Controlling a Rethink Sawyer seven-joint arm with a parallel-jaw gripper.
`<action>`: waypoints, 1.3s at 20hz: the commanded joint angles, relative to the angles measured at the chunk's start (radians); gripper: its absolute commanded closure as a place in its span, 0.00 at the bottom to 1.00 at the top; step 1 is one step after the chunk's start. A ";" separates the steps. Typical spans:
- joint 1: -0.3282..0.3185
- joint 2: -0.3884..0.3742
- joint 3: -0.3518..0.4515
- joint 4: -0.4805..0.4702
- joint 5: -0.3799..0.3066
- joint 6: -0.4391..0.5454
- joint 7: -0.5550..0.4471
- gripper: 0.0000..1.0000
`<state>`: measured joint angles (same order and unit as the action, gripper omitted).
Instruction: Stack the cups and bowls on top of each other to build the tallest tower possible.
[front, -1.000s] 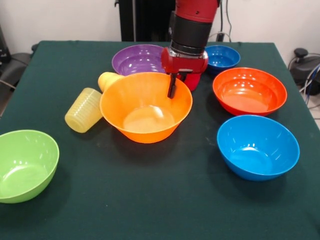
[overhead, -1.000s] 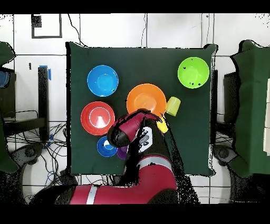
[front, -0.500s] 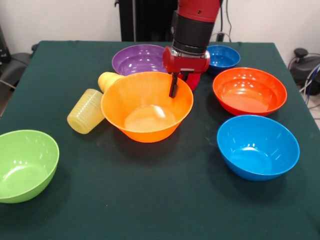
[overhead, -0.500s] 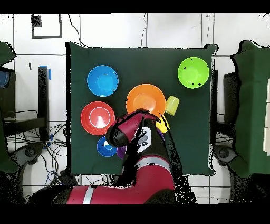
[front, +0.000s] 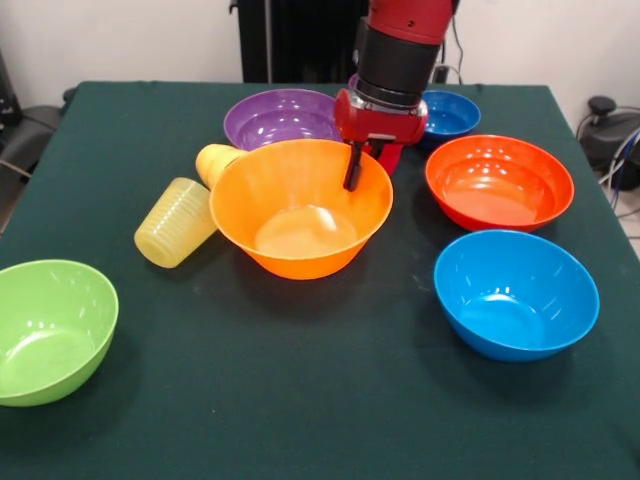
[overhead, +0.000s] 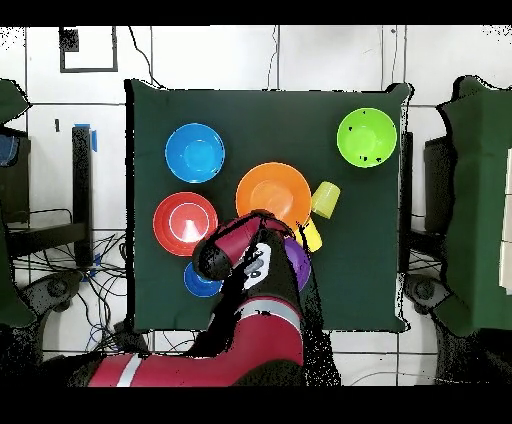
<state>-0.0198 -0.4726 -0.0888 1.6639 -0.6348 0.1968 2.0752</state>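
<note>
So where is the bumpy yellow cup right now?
In the front view the ribbed pale yellow cup lies on its side on the table, just left of the big orange bowl, with the green bowl nearer the camera.

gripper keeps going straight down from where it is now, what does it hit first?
Most likely the orange-yellow bowl. The gripper points down at the bowl's far rim, one dark finger showing inside it. Going straight down, it should meet the inner wall by that rim, though depth is hard to judge here.
</note>
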 joint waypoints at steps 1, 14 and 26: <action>0.030 0.128 0.050 -0.020 0.090 0.015 0.166 1.00; -0.026 0.140 0.074 0.001 0.133 0.015 0.089 0.00; -0.025 0.145 0.069 0.000 0.124 -0.010 0.075 0.00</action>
<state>-0.0302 -0.4090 -0.1204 1.6530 -0.5321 0.1960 2.0754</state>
